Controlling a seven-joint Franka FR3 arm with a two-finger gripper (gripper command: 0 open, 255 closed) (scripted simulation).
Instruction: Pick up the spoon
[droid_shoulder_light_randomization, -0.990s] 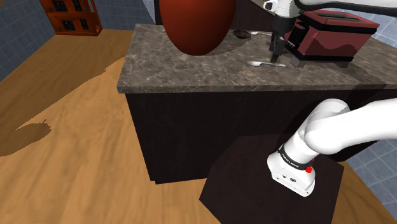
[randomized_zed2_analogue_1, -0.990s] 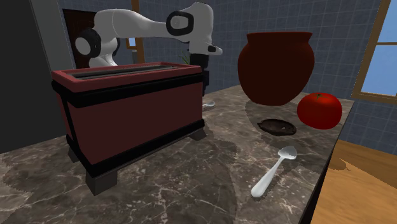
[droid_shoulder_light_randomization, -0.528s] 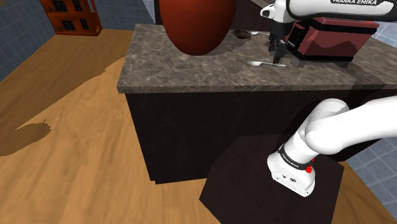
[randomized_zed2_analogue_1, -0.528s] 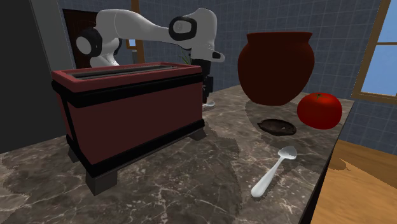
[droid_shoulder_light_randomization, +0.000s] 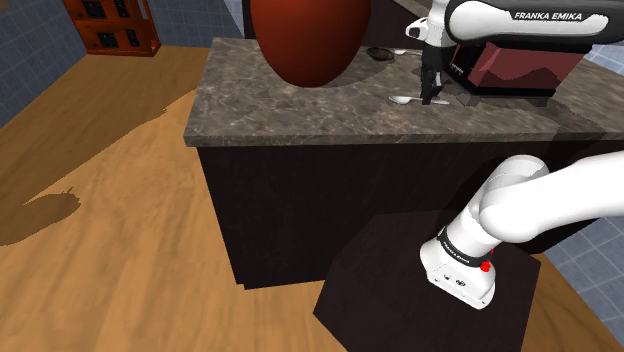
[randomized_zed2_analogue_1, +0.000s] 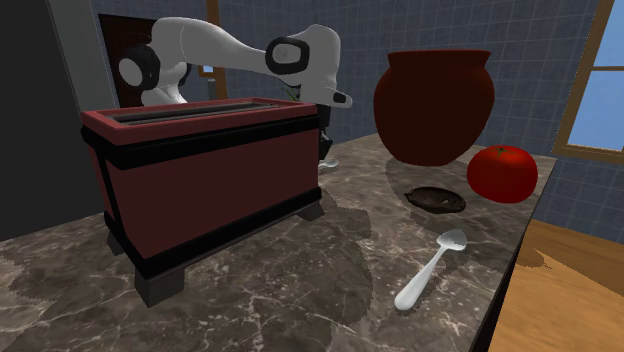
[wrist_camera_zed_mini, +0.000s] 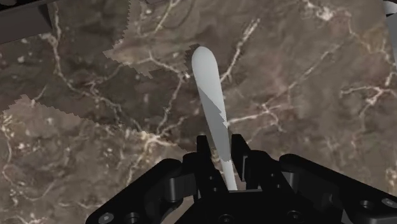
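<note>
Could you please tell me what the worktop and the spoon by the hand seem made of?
Worktop: dark brown stone, probably marble, judging by its pale veins. Spoon: plain pale grey, smooth; possibly metal, though nothing settles it.

"FRANKA EMIKA" in dark capitals, on the white arm link (droid_shoulder_light_randomization: 530, 20)

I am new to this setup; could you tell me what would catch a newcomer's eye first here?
A big dark red pot stands on the marbled counter, a red toaster beside it. Between them, the black gripper is open around the handle of a pale spoon.
</note>
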